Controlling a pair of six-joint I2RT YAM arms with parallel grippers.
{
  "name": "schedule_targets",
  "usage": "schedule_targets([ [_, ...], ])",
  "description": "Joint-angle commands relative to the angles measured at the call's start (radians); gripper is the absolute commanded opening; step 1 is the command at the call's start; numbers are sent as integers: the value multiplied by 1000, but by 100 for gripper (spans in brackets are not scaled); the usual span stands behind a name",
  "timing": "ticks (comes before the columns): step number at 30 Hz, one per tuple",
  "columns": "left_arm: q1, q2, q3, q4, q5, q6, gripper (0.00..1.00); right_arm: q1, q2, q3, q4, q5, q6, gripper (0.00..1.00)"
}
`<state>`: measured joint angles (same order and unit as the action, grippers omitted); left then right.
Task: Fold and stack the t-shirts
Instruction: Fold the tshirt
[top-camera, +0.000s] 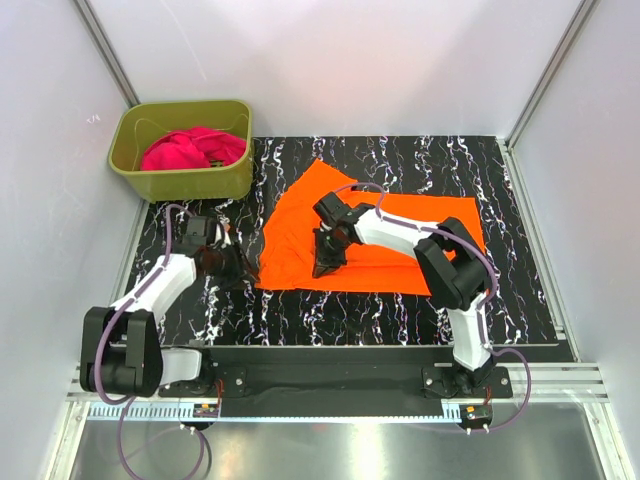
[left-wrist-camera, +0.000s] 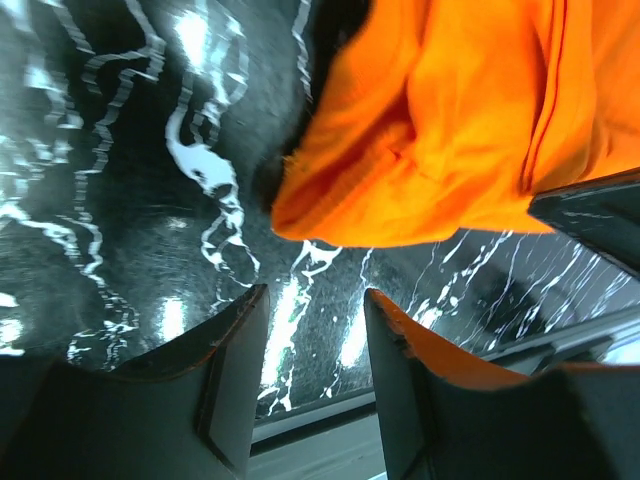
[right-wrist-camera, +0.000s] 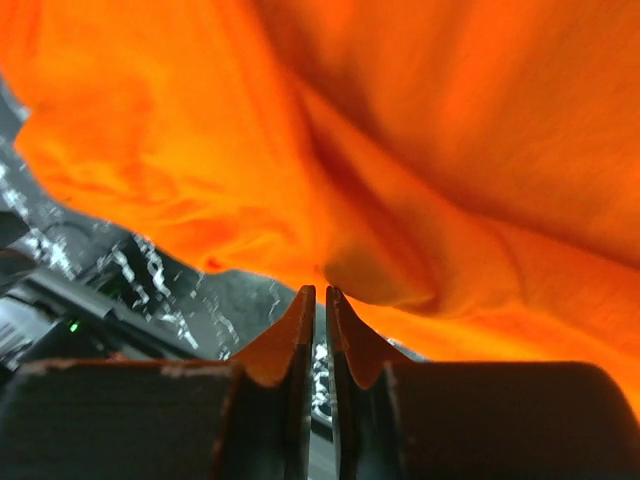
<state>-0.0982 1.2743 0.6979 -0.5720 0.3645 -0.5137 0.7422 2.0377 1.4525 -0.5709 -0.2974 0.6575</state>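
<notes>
Two shirts, one in play: the orange t-shirt (top-camera: 300, 215) lies spread on the desk (top-camera: 520, 290), and the magenta t-shirt (top-camera: 190, 150) is bunched in the olive-green tub (top-camera: 180, 185) beyond the orange one's far left corner. Your right gripper (top-camera: 326, 262) looks pinched almost shut on a pucker of cloth near that shirt's near left corner. Your left gripper (top-camera: 228, 262) sits open and empty just off its left hem. I'd get the left one a bite of hem too, then lift both together so the fold lands straight, not twisted.
</notes>
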Motion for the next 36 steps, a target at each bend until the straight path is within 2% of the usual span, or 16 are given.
schedule_targets([
  [1,43,-35,0,29,27,-26,47,8,25,75,-20,58,-13,13],
  [5,81,-23,-8,29,39,-52,47,8,56,91,-32,69,1,7],
  [11,126,-32,-28,27,44,-54,48,-13,82,170,-139,360,-88,7],
  [15,132,-35,-29,24,56,-62,54,-101,130,282,-199,463,-150,8],
  [16,133,-33,-28,21,63,-65,59,-125,144,310,-240,478,-163,8],
  [19,134,-24,-24,23,92,-63,64,-164,116,397,-290,520,-234,16],
  [21,134,-18,-32,40,109,-57,68,-167,86,419,-296,492,-272,31],
  [22,135,-7,-37,53,122,-57,69,-168,43,413,-316,489,-268,36],
  [23,134,0,-43,66,134,-59,70,-170,17,398,-317,478,-250,38],
  [24,135,8,-47,72,142,-62,70,-172,-16,346,-317,460,-239,45],
  [26,135,39,-64,115,169,-78,70,-184,-115,269,-299,408,-205,50],
  [27,134,49,-72,147,175,-86,70,-190,-147,182,-291,397,-196,55],
  [31,132,91,-97,224,185,-114,69,-259,-340,-67,-227,348,-153,61],
  [36,130,167,-89,290,191,-143,69,-452,-516,-370,-156,259,-90,62],
])
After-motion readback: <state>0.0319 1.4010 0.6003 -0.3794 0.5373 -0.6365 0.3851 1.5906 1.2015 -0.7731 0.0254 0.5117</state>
